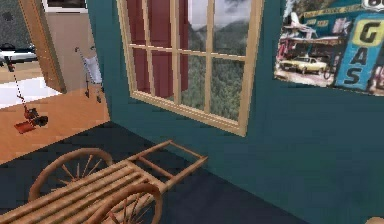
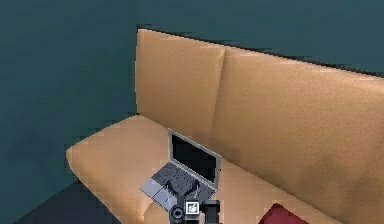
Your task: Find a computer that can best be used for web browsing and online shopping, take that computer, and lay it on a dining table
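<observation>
An open laptop (image 2: 190, 165) with a dark screen and grey keyboard lies on the seat of a tan sofa (image 2: 260, 110) in the arm side view. The arm's white marker square shows at the bottom edge just below the laptop. The gripper (image 2: 176, 191) is a dark body over the laptop's keyboard. I cannot tell whether it holds anything, since the laptop lies on the seat right behind it.
A dark red cushion (image 2: 285, 214) lies on the sofa's right. In the forward view a wooden cart-style table with spoked wheels (image 1: 100, 185) stands close ahead. Behind it are a teal wall with a large window (image 1: 190, 55) and a poster (image 1: 335, 45). A doorway (image 1: 45, 80) at the left leads to an orange floor.
</observation>
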